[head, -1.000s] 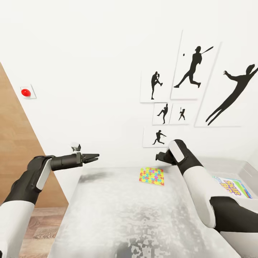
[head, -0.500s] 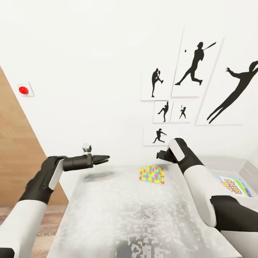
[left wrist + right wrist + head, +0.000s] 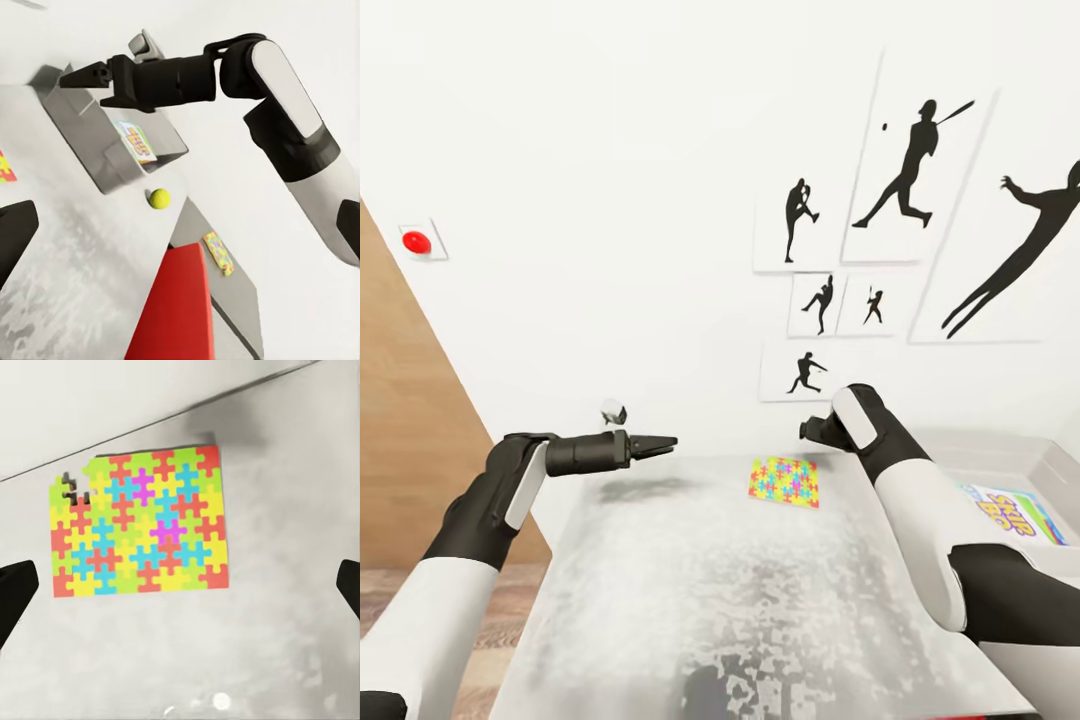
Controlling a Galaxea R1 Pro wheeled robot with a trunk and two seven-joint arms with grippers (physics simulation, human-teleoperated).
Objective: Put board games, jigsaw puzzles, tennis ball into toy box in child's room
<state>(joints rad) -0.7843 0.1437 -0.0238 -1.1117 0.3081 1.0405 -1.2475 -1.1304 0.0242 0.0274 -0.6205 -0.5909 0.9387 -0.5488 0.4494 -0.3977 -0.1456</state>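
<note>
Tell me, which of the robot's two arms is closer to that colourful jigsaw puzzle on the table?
The right. Its end effector hangs just above the jigsaw puzzle, fingers spread wide on either side of it in the right wrist view. The left end effector hovers farther off, over the table's far left corner.

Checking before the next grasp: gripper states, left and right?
Left gripper: open, empty, above the table.
Right gripper: open, empty, fingers spread over the jigsaw puzzle.

Pale table (image 3: 690, 590): jigsaw puzzle (image 3: 785, 483) flat near far edge; toy box (image 3: 1020, 468) at right end.
</note>
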